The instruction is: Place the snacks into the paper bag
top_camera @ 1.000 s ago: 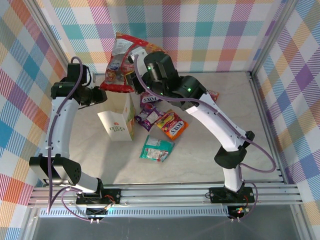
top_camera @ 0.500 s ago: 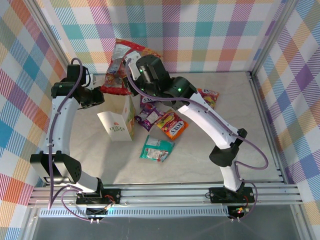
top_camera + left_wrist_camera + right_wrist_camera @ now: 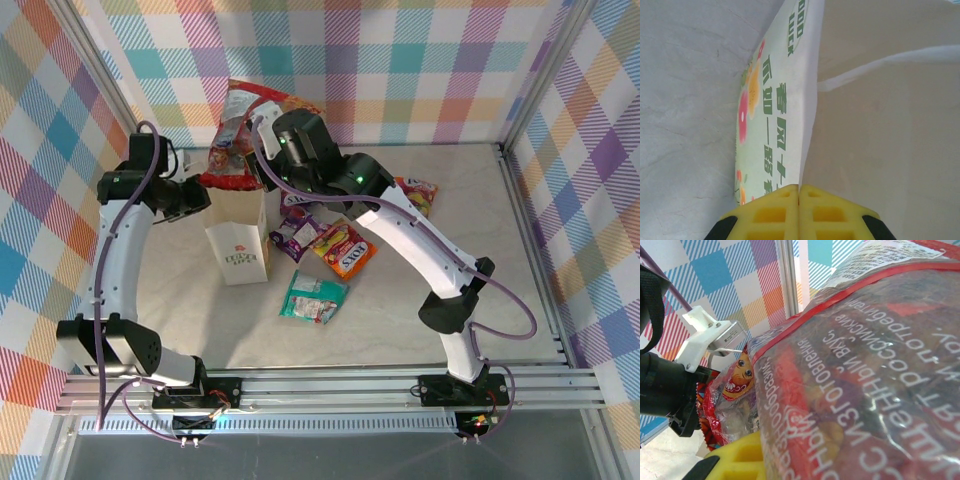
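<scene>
The white paper bag stands on the table with its mouth facing up. My left gripper is shut on the bag's rim; in the left wrist view the yellow fingertips pinch the edge between the flower-printed side and the plain inside. My right gripper is shut on the large red packet, which hangs just behind and above the bag's mouth and covers most of the right wrist view. Two purple packets, the orange-red packet, the teal-green packet and the small red-yellow packet lie on the table.
The loose packets lie to the right of the bag, on both sides of the right arm. Checked walls and metal frame posts enclose the table. The left arm's wrist camera sits close to the held packet.
The right gripper kept the large red packet near the bag's mouth. The left gripper pulled the bag's rim, and the bag now stands squarer and a little nearer.
</scene>
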Robot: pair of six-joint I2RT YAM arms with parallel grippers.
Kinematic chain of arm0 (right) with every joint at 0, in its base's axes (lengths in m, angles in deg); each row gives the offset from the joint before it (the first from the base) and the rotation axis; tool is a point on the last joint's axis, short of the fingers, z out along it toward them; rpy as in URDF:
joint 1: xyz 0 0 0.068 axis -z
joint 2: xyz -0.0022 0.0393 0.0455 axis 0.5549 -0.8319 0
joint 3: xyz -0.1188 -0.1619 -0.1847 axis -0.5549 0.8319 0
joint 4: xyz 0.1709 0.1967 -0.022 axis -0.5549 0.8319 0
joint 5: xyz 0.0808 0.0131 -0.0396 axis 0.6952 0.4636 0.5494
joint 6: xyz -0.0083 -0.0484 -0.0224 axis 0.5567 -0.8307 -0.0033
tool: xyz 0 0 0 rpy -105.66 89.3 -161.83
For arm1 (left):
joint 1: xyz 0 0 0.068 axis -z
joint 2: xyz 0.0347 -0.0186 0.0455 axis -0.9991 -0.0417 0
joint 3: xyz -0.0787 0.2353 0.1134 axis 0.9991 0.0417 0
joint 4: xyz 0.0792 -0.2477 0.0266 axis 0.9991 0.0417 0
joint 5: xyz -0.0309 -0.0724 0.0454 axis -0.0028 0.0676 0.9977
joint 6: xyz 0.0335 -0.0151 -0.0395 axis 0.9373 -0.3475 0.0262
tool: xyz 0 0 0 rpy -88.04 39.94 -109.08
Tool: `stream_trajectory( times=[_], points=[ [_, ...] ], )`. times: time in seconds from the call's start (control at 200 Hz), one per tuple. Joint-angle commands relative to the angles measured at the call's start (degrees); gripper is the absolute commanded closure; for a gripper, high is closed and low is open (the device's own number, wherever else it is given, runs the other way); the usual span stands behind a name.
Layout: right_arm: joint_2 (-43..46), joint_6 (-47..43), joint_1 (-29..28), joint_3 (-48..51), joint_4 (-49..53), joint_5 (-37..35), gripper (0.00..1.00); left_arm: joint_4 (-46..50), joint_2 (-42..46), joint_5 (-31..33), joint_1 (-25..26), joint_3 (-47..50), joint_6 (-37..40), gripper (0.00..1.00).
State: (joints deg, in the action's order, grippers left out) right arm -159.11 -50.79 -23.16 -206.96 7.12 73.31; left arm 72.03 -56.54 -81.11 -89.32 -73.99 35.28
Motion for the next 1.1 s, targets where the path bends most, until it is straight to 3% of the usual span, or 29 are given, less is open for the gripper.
stream_trajectory(
  times=[0.0,0.39,0.52,0.695,1.09],
  points=[
    [1.4,0.1,-1.3,-3.5,-8.9,-0.6,1.00,1.1,1.9,-3.1,-0.3,0.9,-1.1,0.97],
    [-0.3,-2.4,-3.0,-1.7,-9.1,-4.5,1.00,1.2,4.6,-4.0,-0.3,5.1,-2.3,0.88],
    [-1.5,-3.0,-2.9,-1.9,-9.0,-6.2,1.00,1.2,5.5,-3.1,-0.3,4.7,-2.6,0.80],
    [-1.9,-4.1,-3.0,-2.2,-9.2,-8.2,1.00,3.0,6.8,-1.1,-0.3,2.5,-1.8,0.60],
    [-3.4,-6.0,-3.3,-4.5,-8.4,-9.0,1.00,2.3,9.7,-0.1,-0.4,2.4,-1.3,0.55]
  ],
)
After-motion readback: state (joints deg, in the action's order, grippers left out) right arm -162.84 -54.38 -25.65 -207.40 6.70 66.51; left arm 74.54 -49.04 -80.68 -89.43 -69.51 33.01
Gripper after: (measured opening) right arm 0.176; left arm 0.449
